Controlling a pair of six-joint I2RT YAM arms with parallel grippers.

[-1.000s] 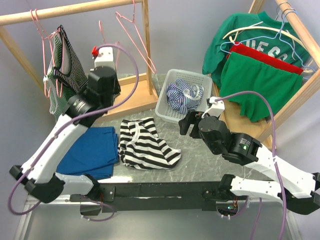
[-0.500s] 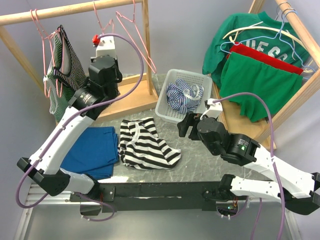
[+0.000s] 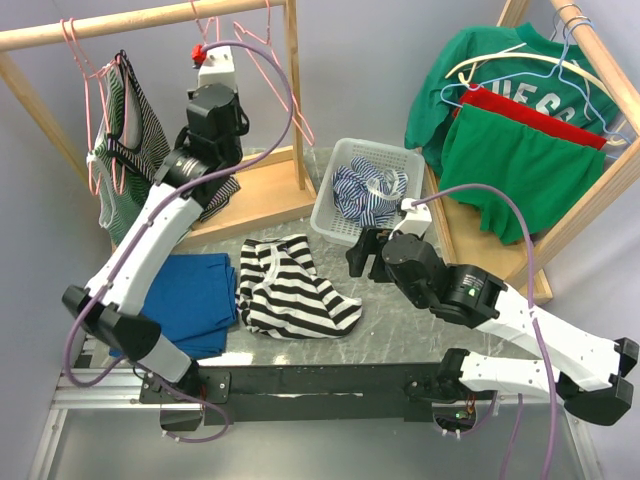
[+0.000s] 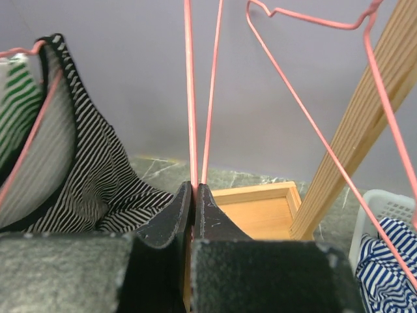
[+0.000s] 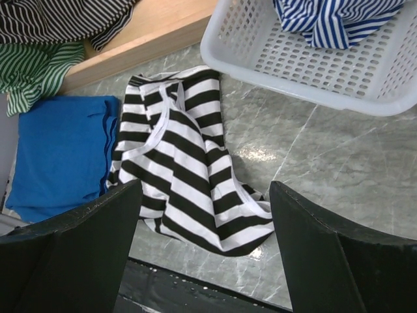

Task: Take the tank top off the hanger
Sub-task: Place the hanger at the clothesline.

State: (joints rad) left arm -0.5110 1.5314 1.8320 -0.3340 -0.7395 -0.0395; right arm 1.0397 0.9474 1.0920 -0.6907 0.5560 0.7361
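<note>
L gripper [image 4: 194, 188] pinched tight on two wires of pink hanger [image 4: 189, 98], high up near wooden rail [image 3: 100, 28]. R gripper [image 5: 205, 195] jaws wide, nothing btwn them, above table [image 5: 339, 163]. B/w striped tank top [image 5: 186, 163] lies on table, just beside blue cloth [image 5: 58, 156].

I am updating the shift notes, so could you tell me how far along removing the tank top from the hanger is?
Done, it seems: the striped tank top lies loose on the table, off any hanger. In hand: the left gripper is shut on a bare pink hanger up by the wooden rail; the right gripper hangs open above the tank top. Left: probably only parking that hanger.
</note>
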